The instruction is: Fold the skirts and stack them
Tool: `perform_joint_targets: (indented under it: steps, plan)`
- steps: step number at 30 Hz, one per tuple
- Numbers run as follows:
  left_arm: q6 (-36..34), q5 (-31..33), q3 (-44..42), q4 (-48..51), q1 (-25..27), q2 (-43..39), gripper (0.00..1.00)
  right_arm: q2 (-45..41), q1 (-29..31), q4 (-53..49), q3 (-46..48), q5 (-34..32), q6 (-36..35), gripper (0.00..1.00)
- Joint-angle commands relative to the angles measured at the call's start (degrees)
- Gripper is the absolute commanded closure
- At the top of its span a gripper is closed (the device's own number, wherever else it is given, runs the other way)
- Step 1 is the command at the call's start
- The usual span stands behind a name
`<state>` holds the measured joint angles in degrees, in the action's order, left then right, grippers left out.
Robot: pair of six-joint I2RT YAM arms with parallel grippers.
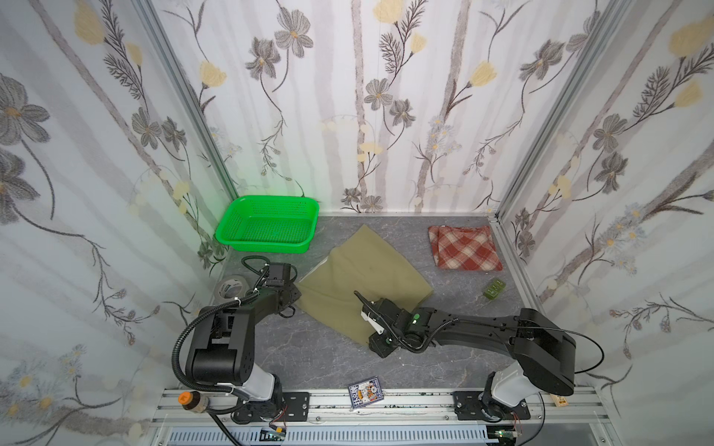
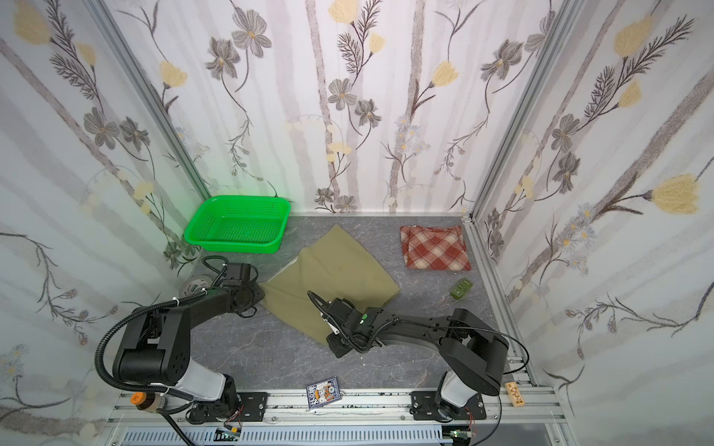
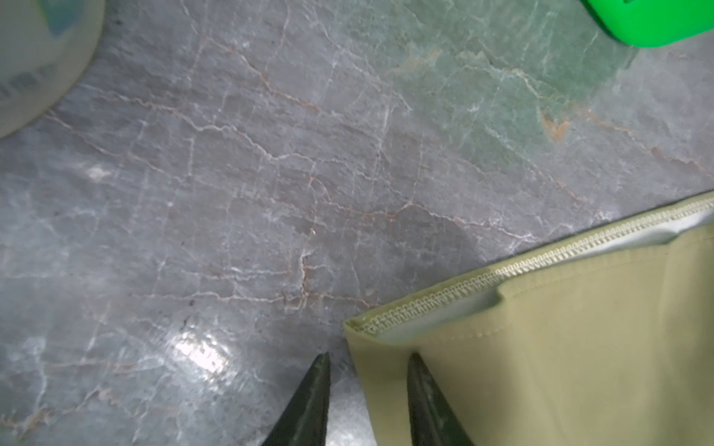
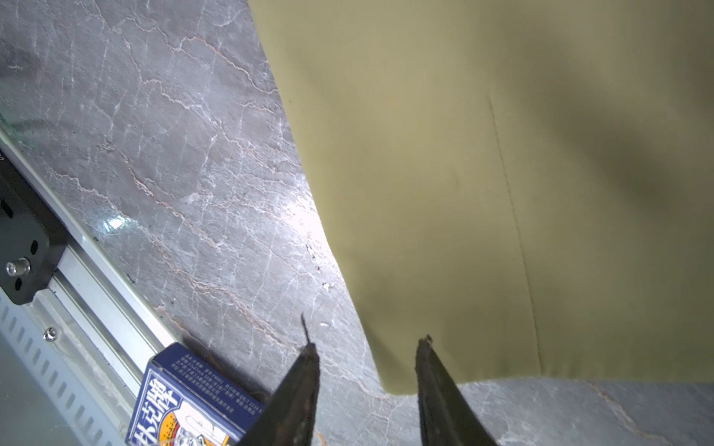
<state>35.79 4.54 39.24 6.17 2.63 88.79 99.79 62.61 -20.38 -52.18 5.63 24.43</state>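
Two spread pincers, left gripper (image 3: 369, 357) and right gripper (image 4: 367, 343), straddle lower corners of the khaki skirt (image 1: 363, 270) mid-frame, seemingly to fold it.

A: Where does everything lie for you?
B: The spread skirt (image 1: 359, 270) lies at the middle of the counter (image 1: 309, 359); the folded skirt (image 1: 465, 247) sits far right, well apart.
A: And around them?
B: Your basket (image 1: 266, 246) is in the far-left corner, the tape roll (image 1: 230, 287) nearer, on the left. A small packet (image 1: 493, 289) lies near of the folded skirt; the card box (image 1: 365, 394) sits at the near edge. Your left hand (image 3: 369, 359) is at the spread skirt's left corner, your right hand (image 4: 367, 343) at its near corner.
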Motion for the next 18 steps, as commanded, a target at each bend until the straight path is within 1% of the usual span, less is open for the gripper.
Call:
perform_joint_targets:
  steps: [1, 4, 6, 9, 15, 18]
  plan:
    - [-1.3, -1.1, -0.3, 2.4, -0.1, 1.6, 0.67, -0.3, 0.5, -0.3, -0.3, -0.4, 0.6, 0.58]
    - [-1.6, -1.5, -0.6, 2.3, 0.0, 2.2, 0.74, -1.7, 1.2, -1.6, -0.1, -0.7, 0.0, 0.54]
    - [-1.7, -1.6, -0.6, 2.2, 0.0, 2.4, 0.81, -2.1, 1.9, -2.1, 0.2, -1.0, -0.4, 0.53]
    - [-1.6, -1.5, -0.6, 2.1, 0.0, 2.2, 0.89, -0.8, 2.8, -3.5, -0.2, -4.0, -1.2, 0.52]
    - [-1.7, -1.4, -0.4, 2.0, 0.0, 1.5, 0.97, 3.9, 3.4, -4.4, -2.4, -9.8, -3.1, 0.54]
    - [-1.6, -1.5, -0.4, 2.0, 0.0, 1.3, 0.97, 5.0, 3.7, -4.6, -3.1, -13.6, -3.4, 0.54]
